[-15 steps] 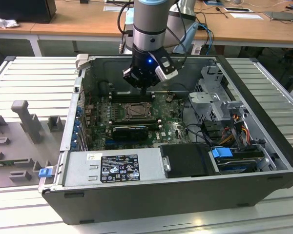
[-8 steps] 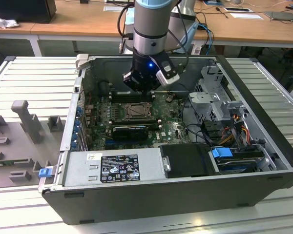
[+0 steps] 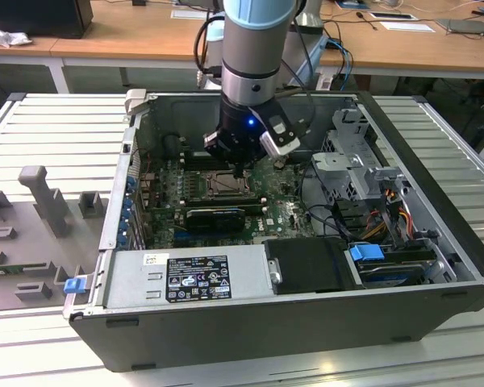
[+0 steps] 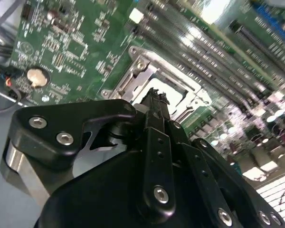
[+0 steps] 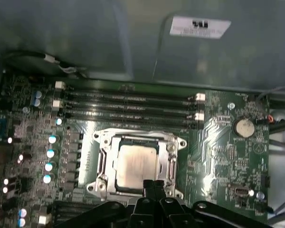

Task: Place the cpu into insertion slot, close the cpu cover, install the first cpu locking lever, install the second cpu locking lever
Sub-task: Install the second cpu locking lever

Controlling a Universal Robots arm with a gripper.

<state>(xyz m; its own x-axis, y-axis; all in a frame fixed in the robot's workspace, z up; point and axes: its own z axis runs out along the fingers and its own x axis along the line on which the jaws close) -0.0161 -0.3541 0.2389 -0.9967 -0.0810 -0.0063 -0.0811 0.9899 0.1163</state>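
Just beyond our black gripper [image 5: 154, 183], whose fingers we see pressed together and empty, lies the pale beige-silver square cpu [image 5: 137, 165] under its silvery metal cpu cover [image 5: 172, 159].

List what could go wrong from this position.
1. The gripper hangs right at the edge of the cover that frames the chip; a slightly off push might scrape the chip's face.
2. Memory slots and small parts crowd the socket, so a sideways drift could knock them.
3. Cables run close beside the arm inside the case and might snag.
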